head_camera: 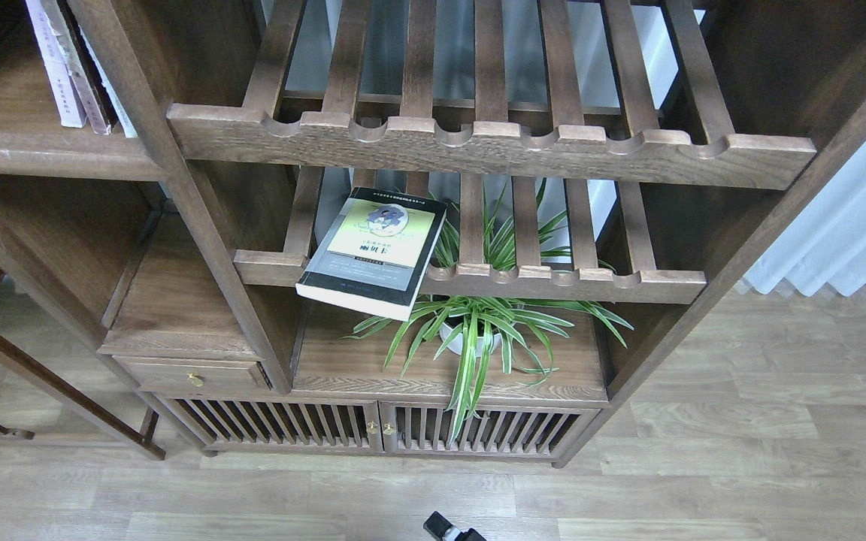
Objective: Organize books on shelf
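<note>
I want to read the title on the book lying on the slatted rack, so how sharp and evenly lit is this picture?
Head view: the black-grey book is in focus and evenly lit with no glare, but its cover print is too small to read. The compartments beside and under the solid shelf are only partly shaded. The books standing there are cut off at the top edge.

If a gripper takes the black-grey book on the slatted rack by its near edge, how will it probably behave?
The black-grey book looks like a paperback, so it may bend somewhat. Its near corner overhangs the slatted rack, so a push could tip it onto the plant. The cover looks glossy, perhaps slippery.
</note>
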You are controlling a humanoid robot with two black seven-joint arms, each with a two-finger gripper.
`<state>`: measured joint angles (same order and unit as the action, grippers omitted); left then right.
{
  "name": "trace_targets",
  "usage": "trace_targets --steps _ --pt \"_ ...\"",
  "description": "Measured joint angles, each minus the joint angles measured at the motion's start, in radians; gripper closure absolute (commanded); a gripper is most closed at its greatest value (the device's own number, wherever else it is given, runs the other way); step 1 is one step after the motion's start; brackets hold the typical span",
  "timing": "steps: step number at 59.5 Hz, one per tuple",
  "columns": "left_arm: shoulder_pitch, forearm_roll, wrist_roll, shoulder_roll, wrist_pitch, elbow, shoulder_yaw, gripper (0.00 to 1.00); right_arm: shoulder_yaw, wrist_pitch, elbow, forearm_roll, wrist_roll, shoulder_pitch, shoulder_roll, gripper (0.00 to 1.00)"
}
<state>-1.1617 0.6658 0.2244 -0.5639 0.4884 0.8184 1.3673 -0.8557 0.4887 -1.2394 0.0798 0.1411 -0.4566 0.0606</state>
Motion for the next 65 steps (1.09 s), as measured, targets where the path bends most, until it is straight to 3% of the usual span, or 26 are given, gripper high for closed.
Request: trace_targets --steps 8,18,45,65 --pt "-0.001 0.0 0.018 0.019 0.0 -0.008 -0.014 0.78 0.0 0.0 0.0 0.001 0.0 0.0 0.0 0.01" --pt "0.01 -0.008 0.021 0.03 0.0 -0.012 -0.025 0.54 0.003 0.0 0.0 0.002 0.0 0.001 -0.001 0.01" --pt "0.146 -0.182 0.007 -0.034 0.0 0.099 0.011 0.54 -0.003 0.0 0.0 0.006 -0.002 0.002 -0.001 0.01" --pt "0.417 -0.294 0.012 -0.094 0.0 0.293 0.203 0.53 -0.005 0.0 0.0 0.043 -0.002 0.014 -0.012 0.01"
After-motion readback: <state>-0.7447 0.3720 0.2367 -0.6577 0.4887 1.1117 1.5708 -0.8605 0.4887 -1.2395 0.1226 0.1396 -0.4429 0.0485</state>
